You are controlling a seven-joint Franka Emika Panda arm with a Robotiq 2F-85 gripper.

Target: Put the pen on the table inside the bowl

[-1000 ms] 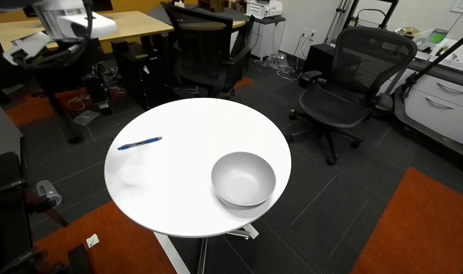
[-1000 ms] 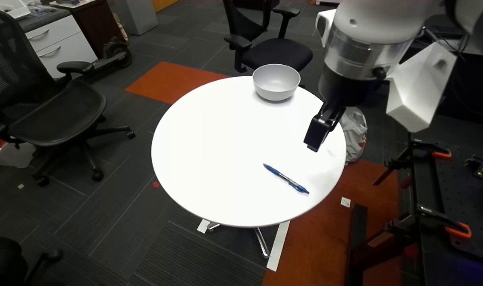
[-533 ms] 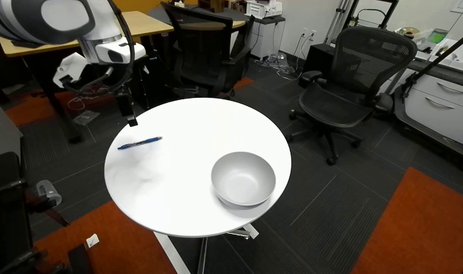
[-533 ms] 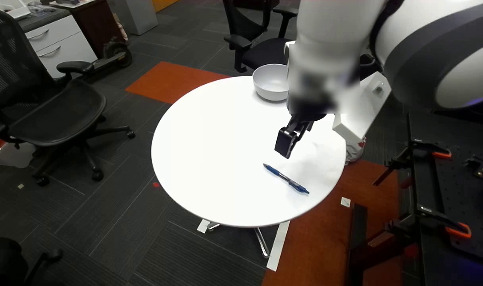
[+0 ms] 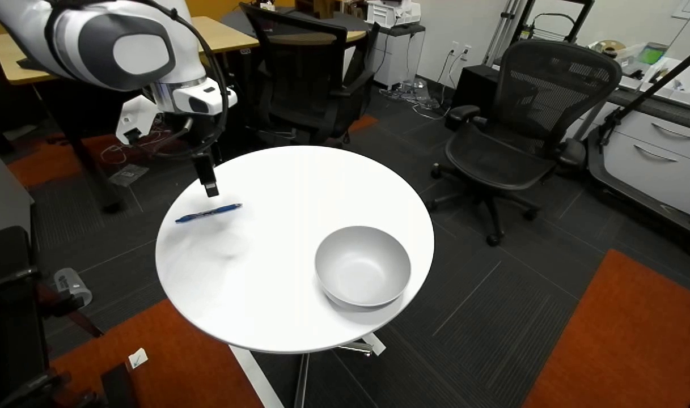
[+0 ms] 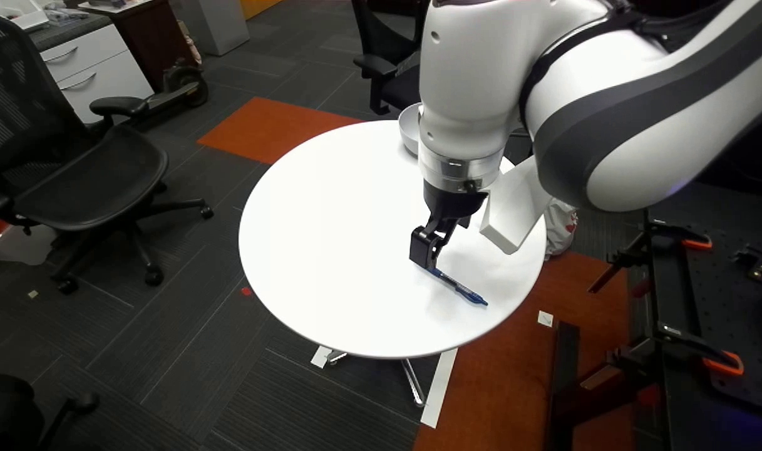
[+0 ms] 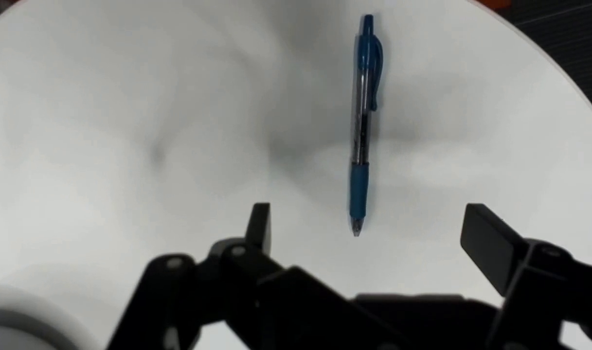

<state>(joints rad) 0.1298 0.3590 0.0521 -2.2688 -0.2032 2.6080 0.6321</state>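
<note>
Presumably for a crosswise pinch on the blue retractable pen (image 7: 361,126) below it, the Robotiq gripper (image 7: 370,231) hangs with jaws spread.

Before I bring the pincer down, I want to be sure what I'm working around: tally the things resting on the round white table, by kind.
Blue pen: 1
Grey bowl: 1
Total on the round white table: 2
</note>
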